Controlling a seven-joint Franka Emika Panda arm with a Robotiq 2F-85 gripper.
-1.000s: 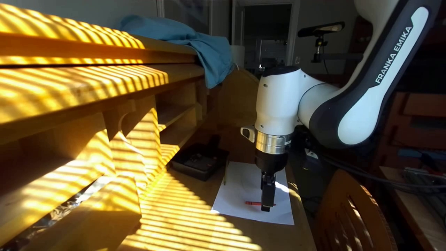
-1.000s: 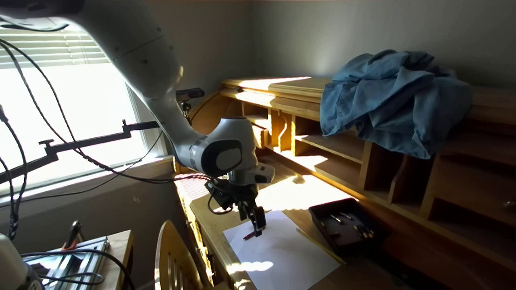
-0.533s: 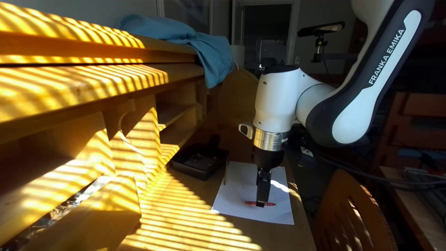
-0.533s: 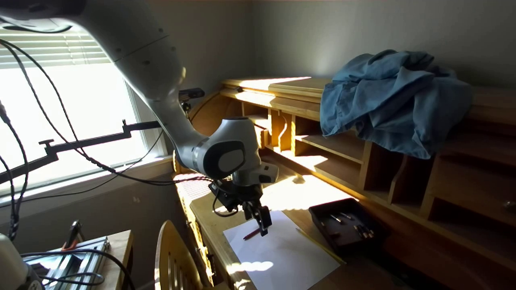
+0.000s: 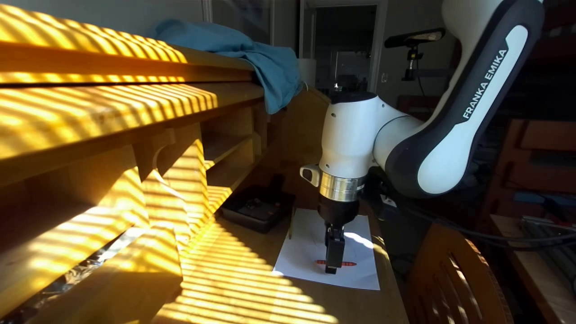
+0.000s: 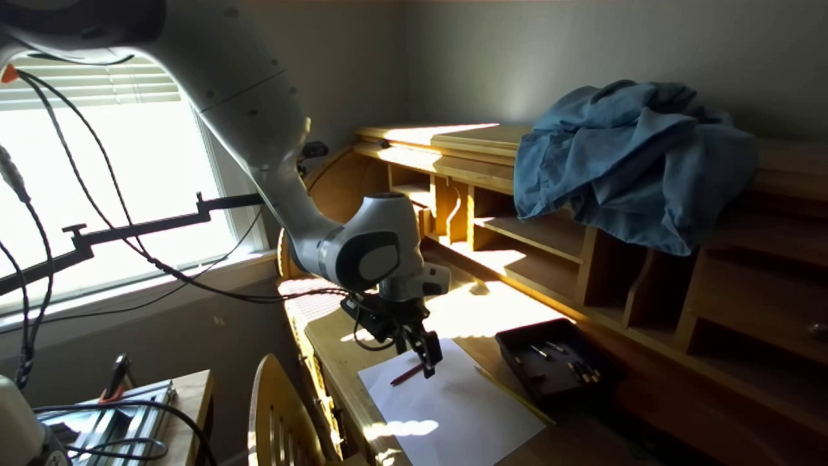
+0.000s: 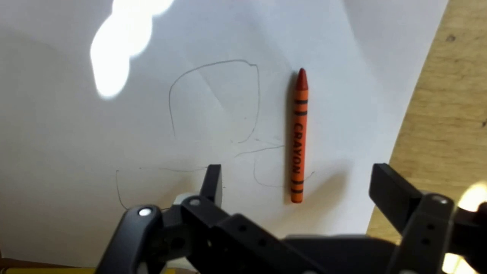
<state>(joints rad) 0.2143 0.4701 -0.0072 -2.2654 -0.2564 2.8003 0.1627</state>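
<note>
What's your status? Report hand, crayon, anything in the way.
Hand open above paper. Red crayon lying on it, ungripped. Yellow pencil off to the side; nothing seen in the way.

A cylindrical red crayon [image 7: 298,140] lies on a white paper sheet [image 6: 466,414]; between the crayon and a rectangular black tray [image 6: 559,385] lies a thin yellow stick [image 6: 517,397].

Hand [image 5: 331,269]: sits farther left in an exterior view than a second ago, and lower than half a second ago.
Crayon [image 6: 405,375]: a longer stretch now shows past the hand.
Arm [image 5: 402,144]: reaches farther left and lower across an exterior view.
Cables [image 6: 155,262]: hang farther right before the window [image 6: 174,162].
Orange piece [image 6: 9,74]: newly in sight.
Camera [image 6: 315,150]: more hidden behind the arm.
</note>
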